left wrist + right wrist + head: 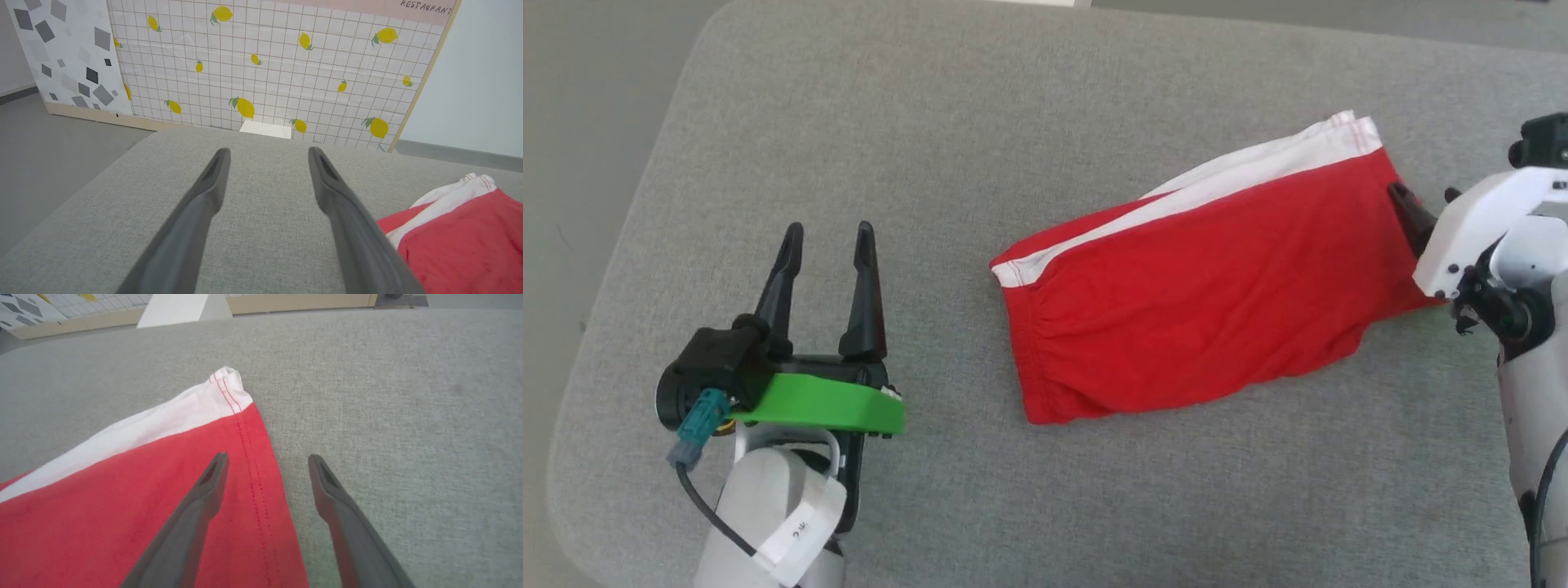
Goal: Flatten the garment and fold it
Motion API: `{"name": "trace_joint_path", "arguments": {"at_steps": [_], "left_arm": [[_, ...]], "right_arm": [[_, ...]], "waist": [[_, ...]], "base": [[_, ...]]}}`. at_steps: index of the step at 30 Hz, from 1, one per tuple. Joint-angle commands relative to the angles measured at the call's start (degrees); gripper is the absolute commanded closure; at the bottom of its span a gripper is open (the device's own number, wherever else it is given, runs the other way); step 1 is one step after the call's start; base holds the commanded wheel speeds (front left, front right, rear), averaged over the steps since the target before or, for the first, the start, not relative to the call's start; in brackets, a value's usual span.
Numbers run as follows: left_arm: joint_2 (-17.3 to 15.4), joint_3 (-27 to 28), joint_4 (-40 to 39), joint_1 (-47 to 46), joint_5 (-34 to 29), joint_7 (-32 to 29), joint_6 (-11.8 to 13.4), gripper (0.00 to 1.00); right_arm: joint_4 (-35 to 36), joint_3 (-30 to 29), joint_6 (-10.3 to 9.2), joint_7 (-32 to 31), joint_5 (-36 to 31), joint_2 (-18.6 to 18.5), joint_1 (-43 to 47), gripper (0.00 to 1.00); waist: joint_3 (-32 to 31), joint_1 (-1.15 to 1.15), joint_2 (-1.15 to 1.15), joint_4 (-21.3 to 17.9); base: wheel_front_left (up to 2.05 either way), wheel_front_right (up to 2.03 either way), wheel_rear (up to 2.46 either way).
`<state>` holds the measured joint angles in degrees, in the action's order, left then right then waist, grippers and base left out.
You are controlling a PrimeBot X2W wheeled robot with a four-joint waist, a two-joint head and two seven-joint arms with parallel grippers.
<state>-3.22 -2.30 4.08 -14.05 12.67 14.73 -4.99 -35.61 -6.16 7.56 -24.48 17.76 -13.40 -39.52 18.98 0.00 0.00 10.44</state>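
Observation:
The red garment [1201,302] lies folded on the grey cushion, a white stripe panel along its far edge; the "23" and lettering are hidden. My left gripper [827,237] stands open over bare cushion well to its left, and the left wrist view catches the garment [457,241] at the lower right of the open fingers [267,157]. My right gripper [1421,200] is at the garment's right hem. In the right wrist view it is open [267,461], one finger over the red cloth [122,522], the other over the cushion, straddling the stitched hem.
The grey cushion [1013,122] has a rounded left edge, with grey floor [588,98] beyond it. Behind the cushion stand a lemon-print tiled panel [269,61], a grey-speckled panel [61,53] and a small white block [265,130].

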Motion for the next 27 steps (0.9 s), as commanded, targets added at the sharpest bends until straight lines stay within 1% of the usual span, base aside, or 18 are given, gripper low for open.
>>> {"name": "trace_joint_path", "arguments": {"at_steps": [1,2,3,9,10,11,12,14,15,20,24,27], "left_arm": [[0.31,0.17,-0.48,0.53,0.47,0.27,-0.24,0.0],[0.32,0.19,-0.62,0.46,0.85,0.27,-0.22,0.0],[0.33,0.03,-0.81,0.18,1.28,0.27,-0.1,0.0],[0.34,-0.51,-0.87,-0.13,1.8,0.27,0.09,0.0],[0.34,-0.6,-0.89,-0.13,1.82,0.27,0.12,0.0],[0.34,-0.7,-0.88,-0.1,1.96,0.27,0.16,0.0],[0.34,-0.79,-0.87,-0.08,1.99,0.27,0.2,0.0],[0.34,-0.96,-0.82,-0.03,1.98,0.27,0.24,0.0],[0.34,-1.01,-0.74,0.0,2.02,0.27,0.25,0.0],[0.34,-1.04,-0.17,0.52,1.97,0.27,0.35,0.0],[0.34,-0.86,0.21,1.65,1.24,0.27,0.1,0.0],[0.34,-0.71,0.63,2.63,0.7,0.27,-0.19,0.0]], "right_arm": [[-0.99,-0.19,-0.08,-1.86,-0.95,0.38,-1.53,0.0],[-1.77,-0.07,-0.08,-3.66,-1.56,0.44,-2.11,0.0],[-3.38,0.19,-0.08,-8.21,-3.22,0.38,-3.41,0.0],[-4.92,0.79,-0.08,-15.75,-4.09,1.54,-4.54,0.0],[-4.97,0.89,-0.08,-17.23,-3.73,1.86,-4.52,0.02],[-4.81,1.07,-0.08,-18.44,-3.34,2.12,-4.45,0.43],[-4.56,1.12,-0.08,-19.22,-2.93,2.38,-4.34,0.59],[-3.69,1.17,-0.08,-20.26,-2.09,2.69,-4.01,0.84],[-2.95,1.3,-0.08,-20.19,-1.75,2.69,-3.74,1.0],[0.45,1.97,-0.08,-17.18,-0.85,0.85,-1.32,1.0],[2.94,0.29,-0.08,-14.02,-0.84,-0.7,1.89,1.0],[5.21,-2.05,-0.08,-12.37,-1.68,-1.69,5.1,1.0]], "waist": [[1.11,0.0,0.0,0.72],[1.43,0.0,0.0,0.9],[2.04,0.0,0.0,1.27],[2.49,0.0,0.0,1.77],[2.48,0.0,0.0,1.8],[2.45,0.0,0.0,1.81],[2.43,0.0,0.0,1.81],[2.34,0.0,0.0,1.78],[2.26,0.0,0.0,1.74],[0.89,0.0,0.0,1.24],[-1.15,0.0,0.0,0.14],[-2.84,0.0,0.0,-0.95]], "base": [[0.0,0.0,0.0],[0.0,0.0,0.0],[0.0,0.0,0.0],[0.0,0.0,0.0],[0.0,0.0,0.0],[0.0,0.0,0.0],[0.0,0.0,0.0],[0.0,0.0,0.0],[0.0,0.0,0.0],[0.0,0.0,0.0],[0.0,0.0,0.0],[0.0,0.0,0.0]]}}
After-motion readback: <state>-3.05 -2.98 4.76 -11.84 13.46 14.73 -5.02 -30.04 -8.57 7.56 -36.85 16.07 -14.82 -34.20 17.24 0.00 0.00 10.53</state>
